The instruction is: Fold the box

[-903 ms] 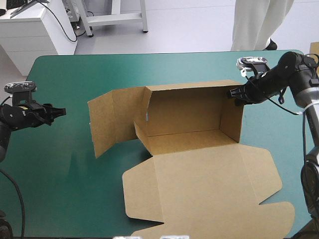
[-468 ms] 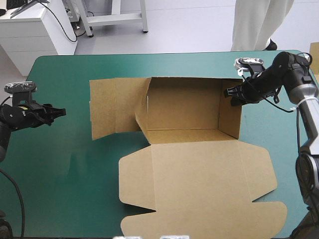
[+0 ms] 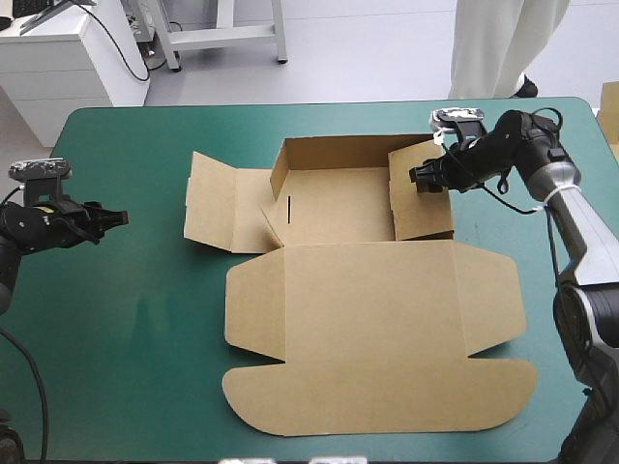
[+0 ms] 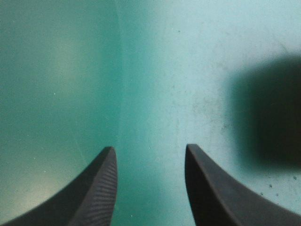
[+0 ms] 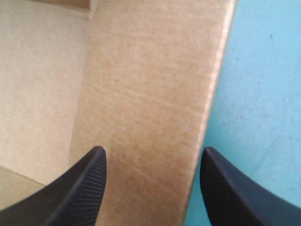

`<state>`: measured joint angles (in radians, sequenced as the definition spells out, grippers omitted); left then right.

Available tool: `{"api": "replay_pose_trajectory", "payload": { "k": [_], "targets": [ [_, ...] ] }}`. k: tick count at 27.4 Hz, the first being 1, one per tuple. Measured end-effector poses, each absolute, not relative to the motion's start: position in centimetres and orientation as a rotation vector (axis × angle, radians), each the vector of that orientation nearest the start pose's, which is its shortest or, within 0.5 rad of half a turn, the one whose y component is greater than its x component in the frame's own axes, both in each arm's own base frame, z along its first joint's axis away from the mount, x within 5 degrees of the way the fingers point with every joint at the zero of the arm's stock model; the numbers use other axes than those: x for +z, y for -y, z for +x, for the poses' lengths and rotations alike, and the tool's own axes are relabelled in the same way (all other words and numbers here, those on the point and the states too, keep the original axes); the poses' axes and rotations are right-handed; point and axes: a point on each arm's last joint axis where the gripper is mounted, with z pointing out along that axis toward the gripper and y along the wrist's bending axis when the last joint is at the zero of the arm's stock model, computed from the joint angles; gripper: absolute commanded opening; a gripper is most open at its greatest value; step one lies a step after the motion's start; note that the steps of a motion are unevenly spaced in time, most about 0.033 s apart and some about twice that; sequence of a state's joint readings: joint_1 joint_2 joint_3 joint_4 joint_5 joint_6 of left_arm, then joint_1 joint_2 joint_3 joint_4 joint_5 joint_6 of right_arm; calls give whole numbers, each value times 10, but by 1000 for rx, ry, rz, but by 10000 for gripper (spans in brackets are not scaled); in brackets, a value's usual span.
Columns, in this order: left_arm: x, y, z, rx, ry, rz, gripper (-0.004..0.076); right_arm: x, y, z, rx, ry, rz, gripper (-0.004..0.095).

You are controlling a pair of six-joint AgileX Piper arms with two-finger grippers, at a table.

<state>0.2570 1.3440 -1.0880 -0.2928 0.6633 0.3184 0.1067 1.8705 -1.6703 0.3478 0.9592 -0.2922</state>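
The box (image 3: 338, 205) lies on the teal-green cover (image 3: 126, 329), lid (image 3: 372, 319) flat. The right gripper (image 3: 423, 180), fingers apart, is at its right wall; the left gripper (image 3: 122, 218) (also spread) is well left of it.

A table (image 3: 126, 290) with rounded far corners carries a smooth teal-green cover (image 3: 145, 387) reaching every edge in sight, and a pale brown strip of board (image 3: 610, 111) shows just beside its right edge, near the far corner.
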Motion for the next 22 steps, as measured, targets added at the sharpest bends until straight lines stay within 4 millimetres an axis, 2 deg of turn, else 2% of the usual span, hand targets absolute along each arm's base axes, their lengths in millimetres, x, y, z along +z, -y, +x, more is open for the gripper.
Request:
{"api": "replay_pose_trajectory", "payload": {
  "k": [4, 7, 14, 18, 22],
  "targets": [
    [321, -57, 281, -47, -2363, -115, 326, 294, -75, 419, 364, -2528, -327, 555],
    [321, -57, 281, -46, -2363, -114, 326, 297, -75, 423, 357, -2513, -308, 555],
    [321, -57, 281, -46, -2363, -114, 326, 331, -69, 423, 241, -2506, -347, 549],
    [321, -57, 281, -46, -2364, -114, 326, 350, -63, 414, 151, -2574, -375, 549],
    [321, -57, 281, -47, -2365, -114, 326, 359, -58, 401, 116, -2629, -380, 549]
  ]
}}
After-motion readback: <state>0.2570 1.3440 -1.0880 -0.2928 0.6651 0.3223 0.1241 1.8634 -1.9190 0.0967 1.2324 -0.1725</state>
